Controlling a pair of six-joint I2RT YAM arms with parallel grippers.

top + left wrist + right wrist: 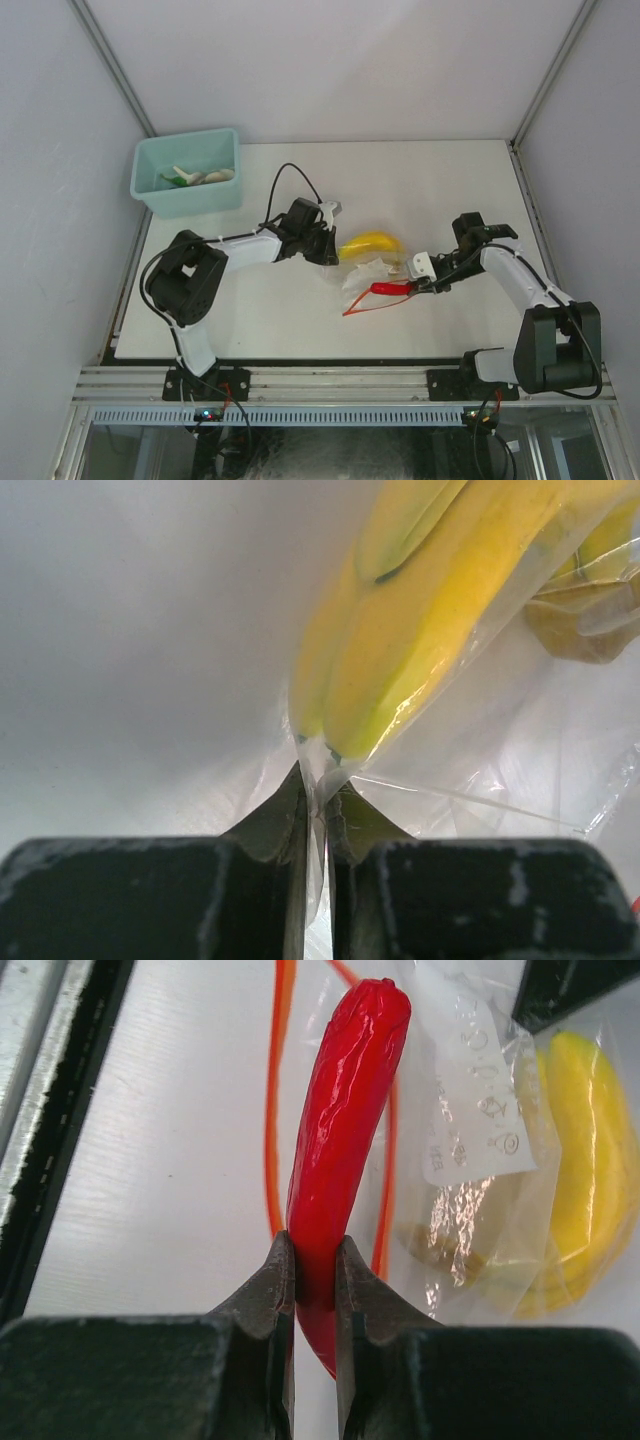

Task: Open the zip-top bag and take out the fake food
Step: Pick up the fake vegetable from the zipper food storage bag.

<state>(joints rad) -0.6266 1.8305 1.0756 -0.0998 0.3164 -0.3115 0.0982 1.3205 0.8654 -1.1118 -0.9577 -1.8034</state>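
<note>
Left arm (245,248) stretches from base across table (430,190) toward centre; right arm (510,270) folds inward. Zip-top bag (365,275) lies mid-table, banana (368,243) inside. My left gripper (318,800) pinches bag corner tight. My right gripper (315,1270) clamps red piece (340,1110) at orange zip edge.

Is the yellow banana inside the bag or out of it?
Inside: clear plastic of the zip-top bag covers the banana in both wrist views; the left gripper pinches that plastic.

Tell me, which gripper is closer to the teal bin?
Left. The left gripper pinches the bag, right of the bin; the right gripper holds the red food beyond the bag, much farther away.
</note>
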